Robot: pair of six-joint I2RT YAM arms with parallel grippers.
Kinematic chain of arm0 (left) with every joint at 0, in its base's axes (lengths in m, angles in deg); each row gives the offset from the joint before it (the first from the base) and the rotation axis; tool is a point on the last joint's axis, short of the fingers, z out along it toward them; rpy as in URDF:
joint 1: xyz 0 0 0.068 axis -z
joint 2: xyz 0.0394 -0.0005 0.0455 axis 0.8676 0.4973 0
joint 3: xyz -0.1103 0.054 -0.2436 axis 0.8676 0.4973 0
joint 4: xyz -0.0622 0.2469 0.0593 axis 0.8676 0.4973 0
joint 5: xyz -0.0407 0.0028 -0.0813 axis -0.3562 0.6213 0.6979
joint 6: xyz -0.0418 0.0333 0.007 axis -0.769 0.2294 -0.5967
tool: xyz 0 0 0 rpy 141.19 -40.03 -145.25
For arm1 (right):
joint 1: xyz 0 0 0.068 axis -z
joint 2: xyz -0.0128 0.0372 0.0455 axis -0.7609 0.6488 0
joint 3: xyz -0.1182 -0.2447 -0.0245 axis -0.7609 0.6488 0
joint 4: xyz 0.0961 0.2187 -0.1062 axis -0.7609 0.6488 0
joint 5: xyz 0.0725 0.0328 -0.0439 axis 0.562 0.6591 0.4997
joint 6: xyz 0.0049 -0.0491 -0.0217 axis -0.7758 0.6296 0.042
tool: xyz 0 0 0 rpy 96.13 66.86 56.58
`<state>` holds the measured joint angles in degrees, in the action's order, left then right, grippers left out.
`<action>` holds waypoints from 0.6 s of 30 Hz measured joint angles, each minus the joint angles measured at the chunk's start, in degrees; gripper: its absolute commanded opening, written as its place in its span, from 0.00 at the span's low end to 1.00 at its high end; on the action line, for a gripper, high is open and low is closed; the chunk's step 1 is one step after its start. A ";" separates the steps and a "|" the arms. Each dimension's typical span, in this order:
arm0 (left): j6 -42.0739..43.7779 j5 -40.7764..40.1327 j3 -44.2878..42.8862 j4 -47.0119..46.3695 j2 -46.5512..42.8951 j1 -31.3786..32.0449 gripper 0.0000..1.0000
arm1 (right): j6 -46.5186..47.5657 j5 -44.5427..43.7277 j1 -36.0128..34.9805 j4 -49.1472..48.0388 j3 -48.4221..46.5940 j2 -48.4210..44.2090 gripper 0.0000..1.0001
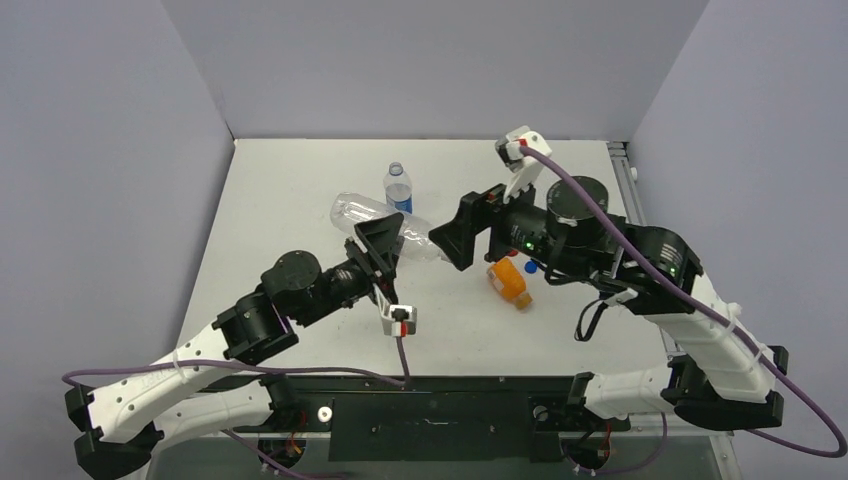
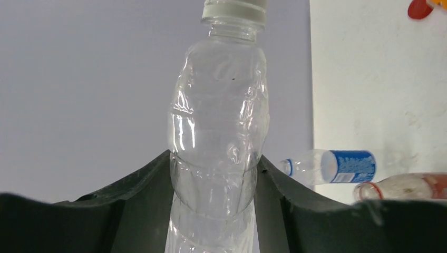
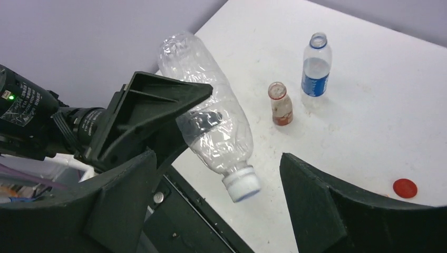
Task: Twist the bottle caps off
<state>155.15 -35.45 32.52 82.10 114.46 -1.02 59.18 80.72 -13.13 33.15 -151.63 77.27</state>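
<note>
Left gripper (image 2: 213, 158) is clamped on the clear unlabelled bottle (image 3: 224, 134) around mid-body. Matte black wedge fingers press both sides, and the thin crinkled plastic is dented at the grip. The bottle is held off the table (image 3: 369, 121), centre of the top view, neck pointing toward the right arm. The white cap (image 3: 241, 184) is on its neck: ribbed, round, and cut off at the top edge of the left wrist view. Right gripper (image 3: 217, 163) is spread wide, its fingers either side of the cap end and touching neither cap nor bottle. Bottle count is 4. The other three are the Pepsi bottle (image 3: 316, 71), upright with a blue label, open neck and blue ring; the short bottle (image 3: 280, 105), upright just beside it with a reddish label and open neck; and the squat orange bottle (image 1: 511, 281), lying on its side right of centre and partly under the right arm. I can make out 3 caps: the white one, a red cap (image 3: 405, 188) lying flat and loose on the table in the lower right of the right wrist view, and a blue cap (image 1: 530, 268), a tiny spot just beside the orange bottle. I can't tell whether the orange bottle has its cap, as that end is too small and shadowed. In the top view the short bottle is hidden behind the held bottle and gripper.
</note>
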 measured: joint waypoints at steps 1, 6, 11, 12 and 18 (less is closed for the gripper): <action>-5.38 -1.11 -1.33 0.17 0.55 0.00 0.30 | 0.28 -1.09 0.00 -1.31 0.52 -1.22 0.82; -32.20 -3.52 -6.69 0.81 0.52 -0.07 0.31 | 1.79 -4.46 0.00 -7.76 2.38 -4.76 0.83; -52.22 -0.74 -11.02 2.54 -0.28 -0.50 0.33 | 2.91 -5.29 0.00 -14.43 2.56 -4.28 0.83; -55.01 0.50 -11.76 2.84 -0.17 -0.50 0.33 | 2.99 -5.27 -0.04 -15.93 2.69 -4.00 0.83; -66.84 5.92 -15.34 3.21 2.32 -0.76 0.32 | 3.04 -5.14 -0.48 -23.58 4.37 -2.49 0.76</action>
<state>88.31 -29.53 17.18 85.31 116.77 -1.79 62.22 75.58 -13.61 9.56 -147.26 74.78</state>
